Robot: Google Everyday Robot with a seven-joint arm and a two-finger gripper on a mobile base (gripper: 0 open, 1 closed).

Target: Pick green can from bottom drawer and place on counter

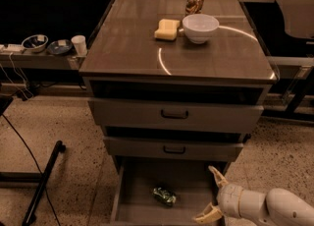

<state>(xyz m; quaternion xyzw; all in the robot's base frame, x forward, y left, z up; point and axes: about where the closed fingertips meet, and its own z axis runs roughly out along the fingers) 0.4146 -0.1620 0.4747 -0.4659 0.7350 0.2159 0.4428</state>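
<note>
Counter [211, 58]: broad, flat, glossy dark brown top with faint tile lines and a curved streak of light; high above the gripper [212, 194].
Bottom drawer [142, 210]: pulled out, grey-brown, with a plain flat floor; it lies just left of the gripper and its front edge is cut off at the bottom of the view.
Upper drawers [174, 116]: two grey-brown fronts with dark handles, stacked above the gripper.
Gripper: two pale tapered fingers spread wide apart, holding nothing, at the drawer's right side. Its smooth, rounded white arm is cut off at the lower right corner.
White bowl [200, 27]: round and smooth, on the counter far above the gripper.
Yellow sponge [167, 29]: soft-edged block touching the bowl's left side.
Red can [195, 1]: coppery, upright behind the bowl; its label is unreadable.
Green can [164, 195]: small, shiny, crinkled metal, lying on its side on the drawer floor. It is left of the gripper, level with the gap between the fingers and apart from both.
</note>
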